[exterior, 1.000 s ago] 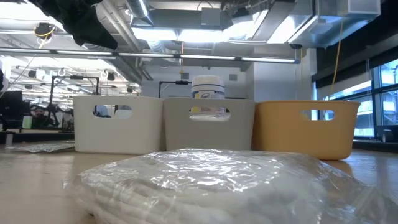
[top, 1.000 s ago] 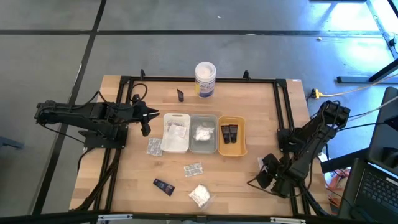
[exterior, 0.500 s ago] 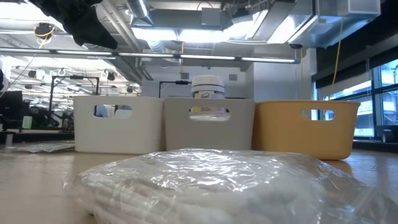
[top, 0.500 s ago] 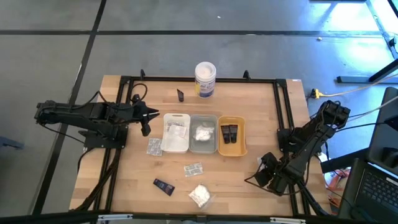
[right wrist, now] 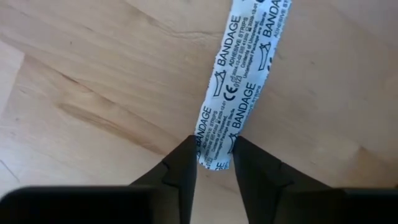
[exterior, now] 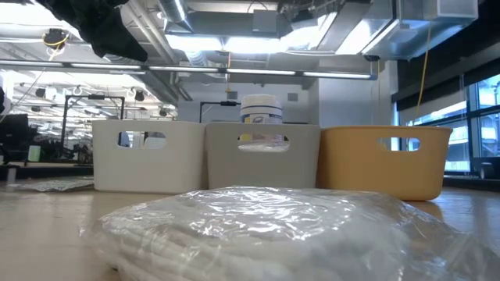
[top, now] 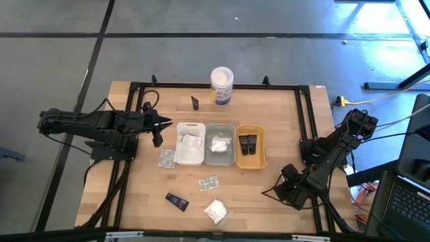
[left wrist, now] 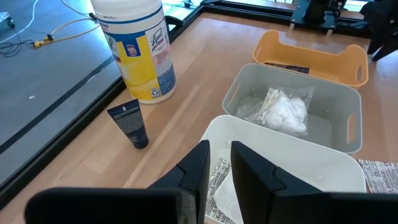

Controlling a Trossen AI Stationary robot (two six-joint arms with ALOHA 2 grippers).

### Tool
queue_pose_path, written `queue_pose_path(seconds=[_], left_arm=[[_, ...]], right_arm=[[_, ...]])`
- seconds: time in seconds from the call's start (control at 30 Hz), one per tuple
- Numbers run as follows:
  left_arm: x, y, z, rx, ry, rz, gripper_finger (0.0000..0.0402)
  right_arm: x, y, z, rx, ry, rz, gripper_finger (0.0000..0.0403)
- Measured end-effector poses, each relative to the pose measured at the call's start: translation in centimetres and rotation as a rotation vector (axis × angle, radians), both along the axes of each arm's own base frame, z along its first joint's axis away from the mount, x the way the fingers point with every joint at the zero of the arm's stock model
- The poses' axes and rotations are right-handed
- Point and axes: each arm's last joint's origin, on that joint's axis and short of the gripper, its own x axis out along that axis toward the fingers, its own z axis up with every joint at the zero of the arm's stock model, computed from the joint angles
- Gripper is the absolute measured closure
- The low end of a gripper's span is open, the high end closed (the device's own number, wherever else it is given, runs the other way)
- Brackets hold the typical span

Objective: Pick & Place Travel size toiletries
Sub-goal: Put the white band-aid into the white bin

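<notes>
Beside the grey tray (top: 220, 128), seen from above, stand the white tray (top: 191, 126) on one side and the orange tray (top: 250, 128) on the other, all three touching in a row. The grey tray holds a white wrapped bundle (top: 220, 143); the orange tray holds two black tubes (top: 247, 144), long axes across the row. Between the grey tray and the near table edge lie a printed sachet (top: 209, 182), a dark tube (top: 177, 200) lying slantwise, and another white bundle (top: 216, 211). A silvery sachet (top: 166, 158) lies just beside the white tray. The left gripper (top: 160, 128) hovers at the white tray's outer side; the right gripper (top: 277, 193) sits low near the table's right rail, well apart from the orange tray.

At table height, the near bundle (exterior: 258, 234) fills the foreground before the three trays, with the white tub (exterior: 261, 110) behind the grey tray.

From the left wrist, the fingers (left wrist: 198, 168) stand nearly together with nothing between them, over the white tray; a black tube (left wrist: 129, 123) stands beside the tub.

From the right wrist, a bandage strip (right wrist: 239, 81) lies flat on the wood, its long axis running straight away from the gripper; the fingers (right wrist: 184, 165) are closing on its near end.
</notes>
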Motion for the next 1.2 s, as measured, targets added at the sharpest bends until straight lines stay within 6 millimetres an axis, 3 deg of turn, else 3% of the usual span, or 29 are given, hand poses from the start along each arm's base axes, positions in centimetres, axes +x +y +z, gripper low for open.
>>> queue_pose_path(seconds=[0.33,0.53,0.73,0.93,1.2], left_arm=[[0.0,0.0,0.0,0.000,0.000,0.000,0.0336],[0.0,0.0,0.0,0.000,0.000,0.000,0.0340],[0.0,0.0,0.0,0.000,0.000,0.000,0.0341],[0.0,0.0,0.0,0.000,0.000,0.000,0.0338],[0.0,0.0,0.0,0.000,0.000,0.000,0.0338]], right_arm=[[0.0,0.0,0.0,-0.003,-0.001,0.008,0.0392],[0.1,0.4,1.2,0.027,0.043,0.063,0.0398],[1.1,1.6,4.5,0.105,-0.048,0.186,0.0400],[2.7,2.5,8.8,0.106,-0.289,0.261,0.0401],[6.3,1.1,12.7,-0.019,-0.456,0.428,0.0402]])
